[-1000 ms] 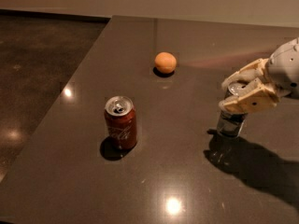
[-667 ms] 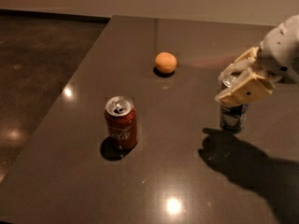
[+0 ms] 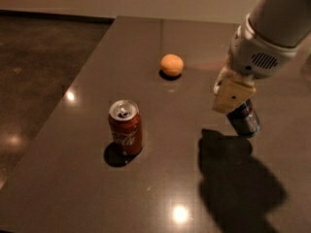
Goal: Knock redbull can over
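Observation:
The redbull can (image 3: pixel 244 120), slim, dark blue and silver, stands at the right side of the dark table (image 3: pixel 68 183). It looks tilted, with its top hidden behind my gripper. My gripper (image 3: pixel 232 95), cream-coloured on a white arm, is right against the can's upper part, on its left side. The arm reaches in from the upper right and casts a large shadow on the table in front of the can.
A red cola can (image 3: pixel 126 127) stands upright left of centre. An orange (image 3: pixel 172 64) lies farther back in the middle. The table's left edge runs diagonally, with dark floor (image 3: pixel 39 57) beyond it.
My gripper has shifted left against the top of the redbull can. The can stood upright before and now leans. The cola can and the orange have not moved.

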